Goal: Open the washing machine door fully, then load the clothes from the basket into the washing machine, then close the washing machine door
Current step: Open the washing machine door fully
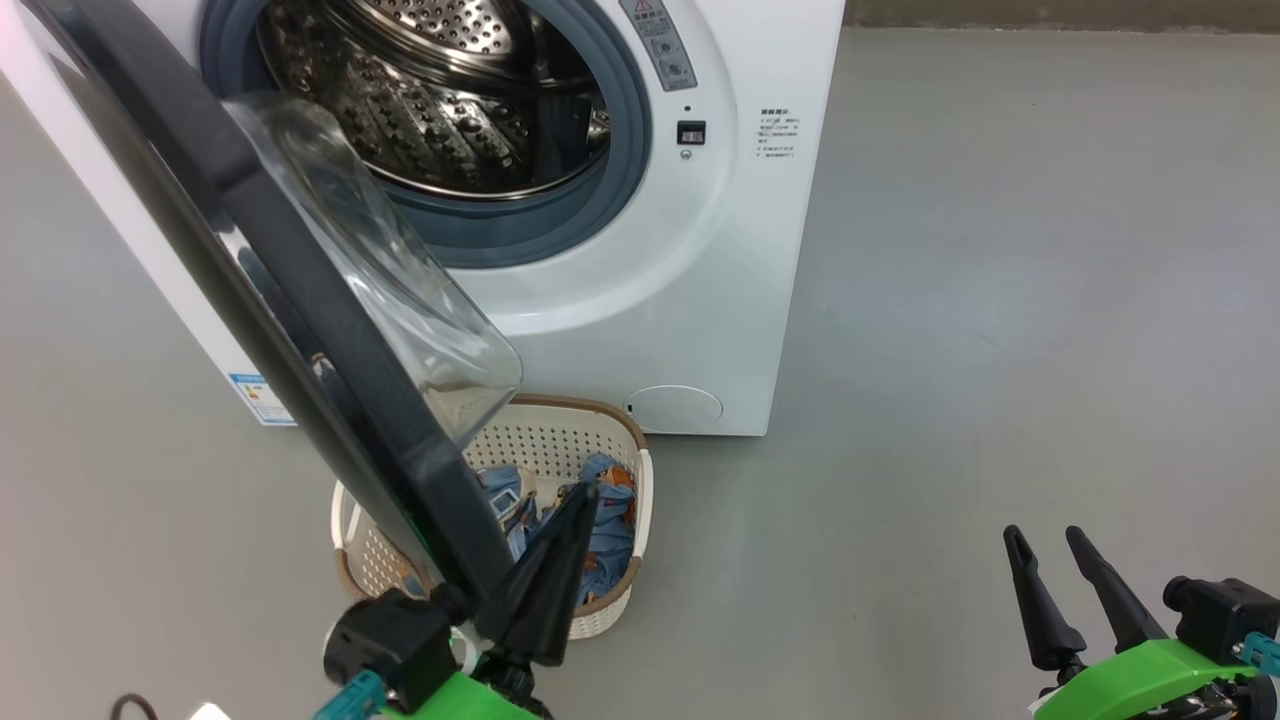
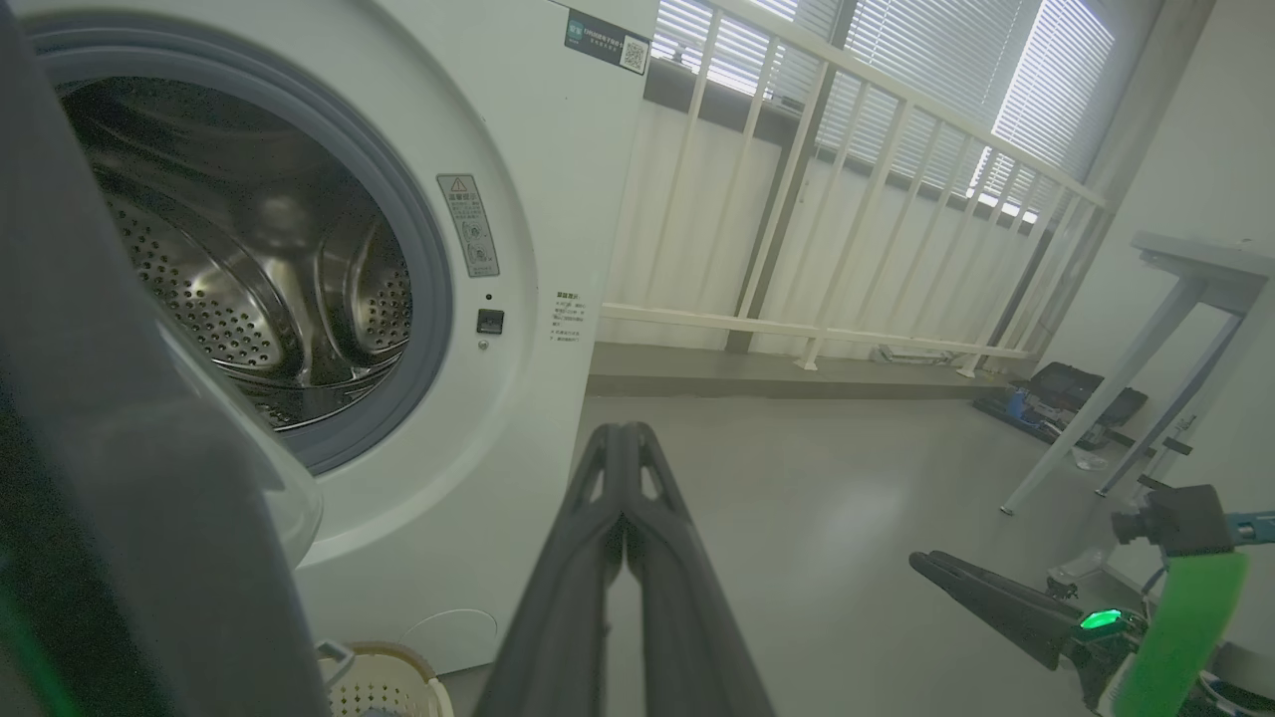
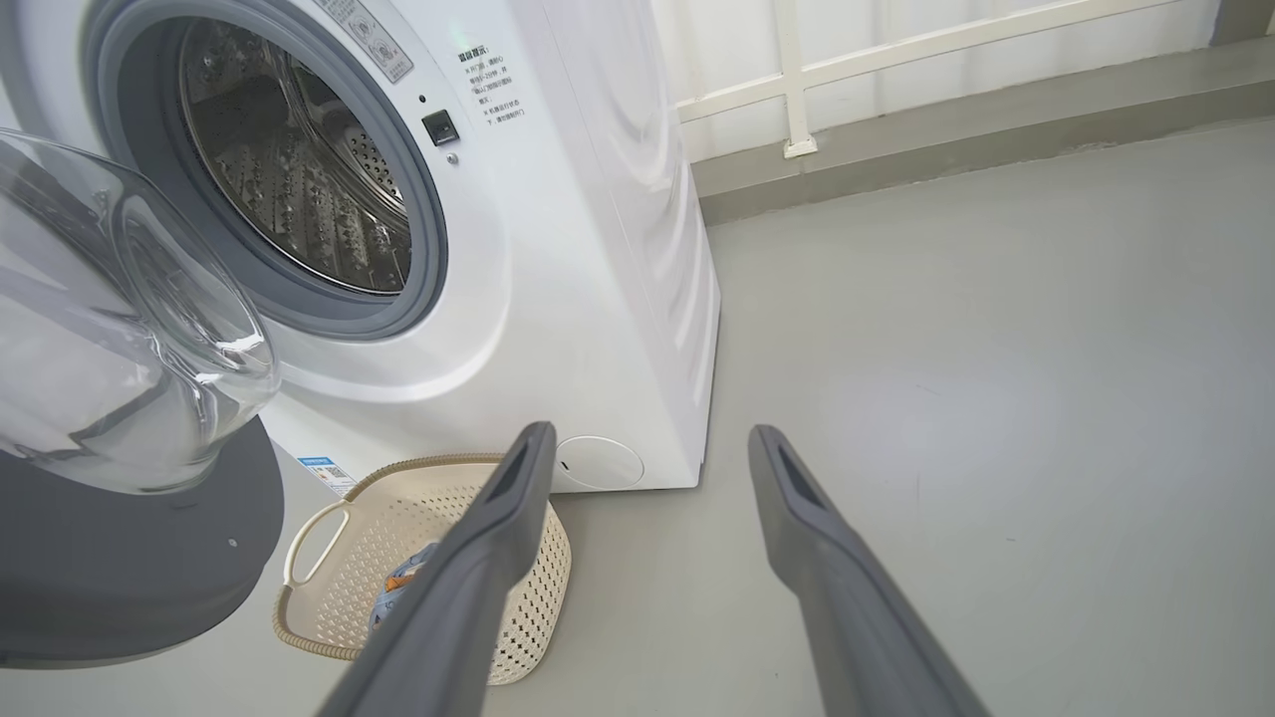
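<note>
Nearest, the left fingers are pressed together with nothing between them, right beside the lower edge of the door; whether they touch it cannot be told. The right fingers stand wide apart and empty over the floor, well off to the right. Beyond the left fingers, the basket sits on the floor just before the washer, partly under the door, with the clothes bunched inside. The door stands swung open to the left, its glass bulge towards the opening. Farther back, the steel drum shows inside its grey seal.
</note>
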Available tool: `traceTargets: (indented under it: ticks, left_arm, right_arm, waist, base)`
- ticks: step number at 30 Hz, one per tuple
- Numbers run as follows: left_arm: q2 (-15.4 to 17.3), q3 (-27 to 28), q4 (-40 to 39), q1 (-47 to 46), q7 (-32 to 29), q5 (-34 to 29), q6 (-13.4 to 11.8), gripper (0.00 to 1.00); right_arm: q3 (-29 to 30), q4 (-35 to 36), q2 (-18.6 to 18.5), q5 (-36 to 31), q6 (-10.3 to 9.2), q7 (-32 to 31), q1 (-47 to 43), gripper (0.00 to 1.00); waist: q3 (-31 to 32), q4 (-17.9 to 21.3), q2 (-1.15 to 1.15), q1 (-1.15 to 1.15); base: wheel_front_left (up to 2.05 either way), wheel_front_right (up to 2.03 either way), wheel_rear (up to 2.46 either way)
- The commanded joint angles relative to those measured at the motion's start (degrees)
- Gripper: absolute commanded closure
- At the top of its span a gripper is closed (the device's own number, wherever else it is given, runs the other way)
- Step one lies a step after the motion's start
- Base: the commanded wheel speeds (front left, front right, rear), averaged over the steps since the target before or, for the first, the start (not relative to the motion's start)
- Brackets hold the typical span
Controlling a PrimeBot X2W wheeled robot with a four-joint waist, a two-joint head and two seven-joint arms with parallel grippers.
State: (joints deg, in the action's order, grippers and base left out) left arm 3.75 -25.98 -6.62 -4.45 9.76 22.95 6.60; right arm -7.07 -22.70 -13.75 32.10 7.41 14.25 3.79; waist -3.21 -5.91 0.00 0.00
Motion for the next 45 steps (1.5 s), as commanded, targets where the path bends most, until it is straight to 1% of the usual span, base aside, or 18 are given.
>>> traceTargets:
  ticks: [1,9,17,31,45]
  left_arm:
    - [-0.3,1.7,0.1,-1.2,0.8,0.6,-0.4,1.0]
    - [-0.5,3.3,9.4,-3.1,3.5,2.4,-0.8,1.0]
    - [-0.6,5.7,13.8,-5.3,4.8,3.5,-0.9,1.0]
    - [-0.7,8.7,15.1,-5.0,5.2,3.3,-0.7,1.0]
    - [-0.7,11.8,12.5,-1.5,5.2,2.3,-0.8,1.0]
  right_arm:
    - [-1.3,1.3,-0.4,-0.6,0.08,0.7,0.6,0.0]
    - [-1.4,1.3,-0.3,-0.5,0.08,0.7,0.8,0.0]
    - [-1.3,1.4,-0.3,-0.5,0.08,0.7,1.0,0.0]
    - [-0.7,1.8,-0.4,-0.9,0.08,0.7,0.9,0.0]
    - [-0.4,2.0,-0.9,-1.1,0.08,0.7,0.7,0.0]
  waist:
    - [0.0,0.0,0.0,0.0]
    - [-0.2,0.2,0.0,0.0]
    - [-0.6,0.2,0.0,0.0]
    - [-0.8,-1.3,0.0,0.0]
    - [-0.7,-5.8,0.0,0.0]
  base:
    - [0.0,0.0,0.0]
    - [0.0,0.0,0.0]
    - [0.0,0.0,0.0]
    - [0.0,0.0,0.0]
    - [0.0,0.0,0.0]
